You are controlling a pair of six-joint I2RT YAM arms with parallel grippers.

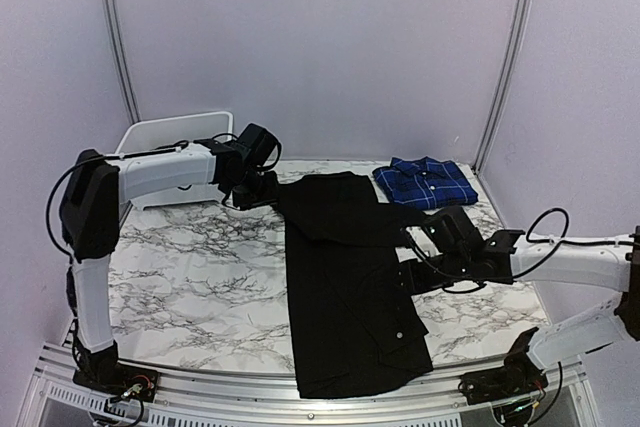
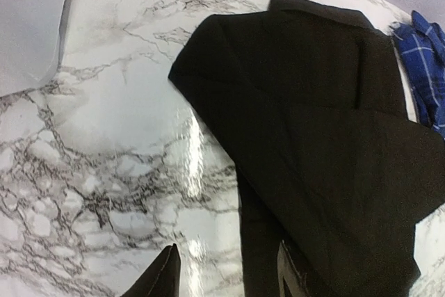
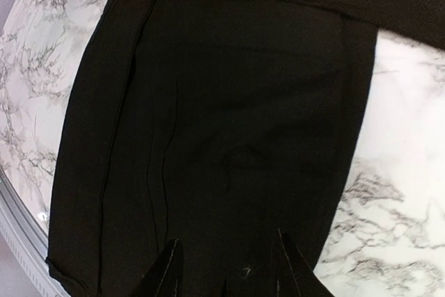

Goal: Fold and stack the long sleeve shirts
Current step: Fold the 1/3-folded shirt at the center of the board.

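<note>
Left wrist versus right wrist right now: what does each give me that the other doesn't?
Only the left wrist view shows the blue plaid shirt, at its right edge, and the far end of the black shirt. Only the right wrist view shows that shirt's near end and the metal rail along the table's edge. Both show the black shirt lying on the marble table. Each also shows its own gripper, the left gripper and the right gripper, with fingers apart and nothing gripped.
</note>
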